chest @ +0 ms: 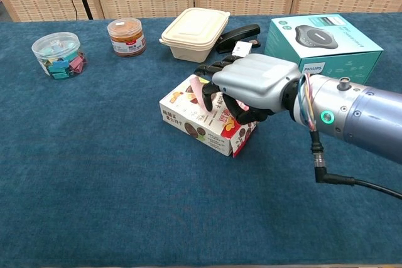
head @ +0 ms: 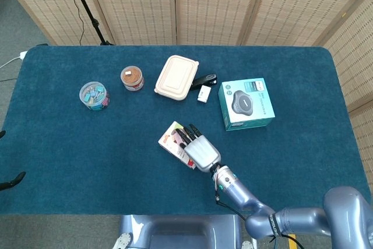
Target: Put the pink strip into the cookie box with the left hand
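Only one arm is in frame, coming in from the right side, so going by the rig that's the right hand (chest: 254, 86); smooth silver-grey shell on the back, dark fingers (chest: 233, 108) curled down over the cookie box (chest: 188, 114). The box is a flat printed cardboard carton, white with red ends and cookie pictures, lying at an angle on the fuzzy blue table (chest: 94, 174).

The pink strip (chest: 199, 91) is a thin, slightly bent sliver standing up on edge at the top of the box, right at the dark fingertips; looks pinched there rather than lying loose, so I'd call the hand closed on it. From the head view you can see the strip too, beside the fingertips.

Along the back of the table: a clear round tub (chest: 58, 54) full of colourful clips; a small jar (chest: 126, 36) with brownish contents; a beige rounded-rectangle lunch box (chest: 195, 26) with a lid; a black stapler (chest: 239, 32); a glossy teal carton (chest: 323, 39).
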